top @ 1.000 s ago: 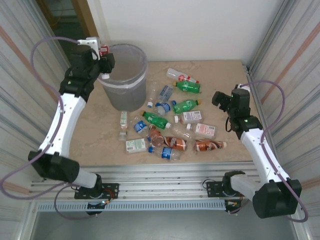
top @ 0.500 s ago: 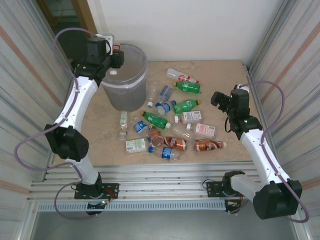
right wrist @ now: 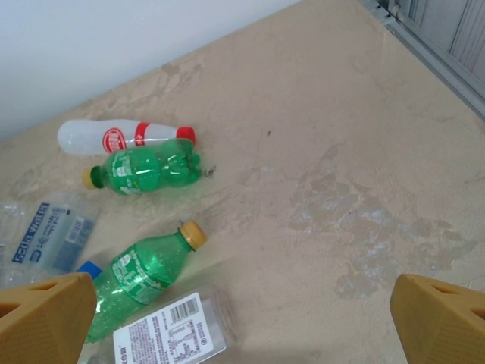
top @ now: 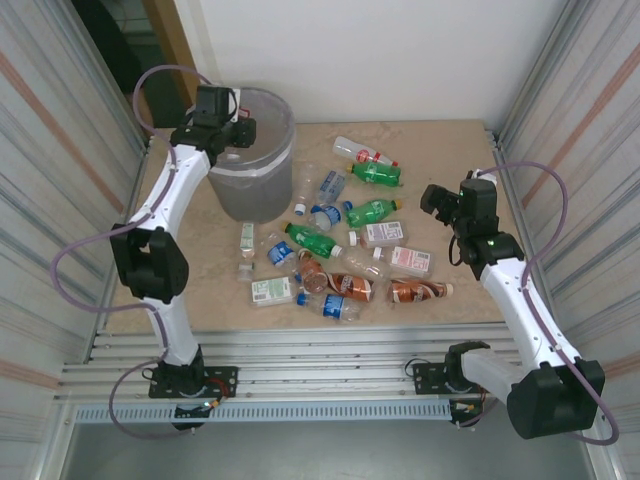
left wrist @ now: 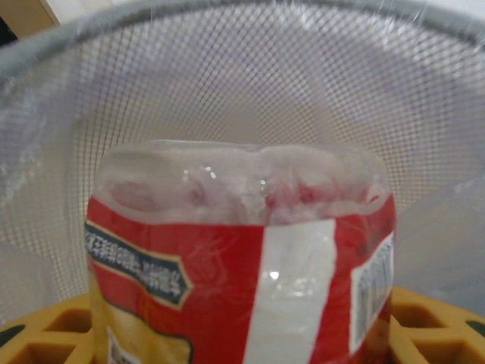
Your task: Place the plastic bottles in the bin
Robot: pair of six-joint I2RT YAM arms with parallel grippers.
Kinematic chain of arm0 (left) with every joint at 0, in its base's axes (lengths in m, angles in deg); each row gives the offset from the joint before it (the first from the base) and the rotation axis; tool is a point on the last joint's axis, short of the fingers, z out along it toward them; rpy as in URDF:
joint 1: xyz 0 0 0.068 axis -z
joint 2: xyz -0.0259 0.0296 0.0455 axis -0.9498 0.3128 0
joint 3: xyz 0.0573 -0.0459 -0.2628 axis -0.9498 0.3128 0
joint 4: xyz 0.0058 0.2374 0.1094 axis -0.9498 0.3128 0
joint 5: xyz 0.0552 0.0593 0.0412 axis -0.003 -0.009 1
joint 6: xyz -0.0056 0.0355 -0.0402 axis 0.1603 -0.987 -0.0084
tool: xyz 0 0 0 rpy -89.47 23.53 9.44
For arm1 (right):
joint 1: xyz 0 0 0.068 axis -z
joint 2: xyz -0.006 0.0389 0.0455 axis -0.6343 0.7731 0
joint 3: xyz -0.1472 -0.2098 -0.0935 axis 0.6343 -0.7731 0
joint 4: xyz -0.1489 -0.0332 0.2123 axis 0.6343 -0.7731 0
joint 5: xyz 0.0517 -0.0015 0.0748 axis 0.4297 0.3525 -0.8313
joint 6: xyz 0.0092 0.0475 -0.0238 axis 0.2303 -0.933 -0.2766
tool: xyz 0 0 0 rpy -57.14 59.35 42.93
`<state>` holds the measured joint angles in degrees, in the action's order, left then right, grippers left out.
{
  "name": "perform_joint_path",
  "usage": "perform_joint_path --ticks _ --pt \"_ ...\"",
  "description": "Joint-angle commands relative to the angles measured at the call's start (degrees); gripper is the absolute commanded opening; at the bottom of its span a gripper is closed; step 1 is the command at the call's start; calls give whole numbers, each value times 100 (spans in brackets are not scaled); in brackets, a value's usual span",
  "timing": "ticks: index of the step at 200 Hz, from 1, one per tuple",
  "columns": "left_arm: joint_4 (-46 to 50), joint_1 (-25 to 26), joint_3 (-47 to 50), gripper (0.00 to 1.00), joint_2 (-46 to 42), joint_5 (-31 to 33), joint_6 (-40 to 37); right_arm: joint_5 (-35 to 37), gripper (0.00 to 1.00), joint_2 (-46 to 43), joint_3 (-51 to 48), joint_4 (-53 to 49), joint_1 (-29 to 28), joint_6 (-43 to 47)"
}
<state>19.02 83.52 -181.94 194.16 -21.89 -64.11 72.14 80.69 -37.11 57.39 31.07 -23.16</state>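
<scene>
My left gripper (top: 240, 135) hangs over the left rim of the bin (top: 255, 185), a tall grey mesh-look basket with a clear liner. It is shut on a crushed plastic bottle (left wrist: 242, 250) with a red and white label, and the bin's inside (left wrist: 250, 83) lies right behind it. Several plastic bottles (top: 335, 255) lie scattered across the middle of the table. My right gripper (top: 436, 197) is open above the table's right side, with nothing between its yellow fingers (right wrist: 45, 315). Below it lie two green bottles (right wrist: 148, 168) (right wrist: 132, 277).
A white bottle with a red cap (right wrist: 114, 136) lies near the back wall. A clear bottle with a white label (right wrist: 163, 334) sits near my right gripper. Bare tabletop (right wrist: 341, 189) stretches to the right. Ribbed metal walls (top: 590, 120) close in both sides.
The left arm has swung right and forward with the bottle, from beside the bin's left edge to over its rim. The right arm has stayed still.
</scene>
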Motion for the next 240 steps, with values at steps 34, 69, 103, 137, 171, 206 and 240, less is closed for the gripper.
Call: perform_joint_path --ticks 34,69,103,137,171,206,240 --pt "292 12 -491 76 110 91 -10 45 98 -10 174 -105 -32 -131" --pt "324 68 -630 87 -131 69 41 49 98 -9 146 -86 -37 -124" --pt "360 236 -643 90 -587 90 1 40 98 5 123 -77 -34 -144" --pt "310 508 -365 96 -1263 190 -78 84 98 4 114 -66 -39 -191" --pt "25 931 536 99 -2250 477 -193 157 98 5 114 -88 -33 -210" --pt "-364 1396 2265 99 -3552 916 -12 346 98 -7 132 -176 -32 -215" --pt "-502 1440 4051 99 -4710 1147 737 404 98 8 139 -181 -36 -194"
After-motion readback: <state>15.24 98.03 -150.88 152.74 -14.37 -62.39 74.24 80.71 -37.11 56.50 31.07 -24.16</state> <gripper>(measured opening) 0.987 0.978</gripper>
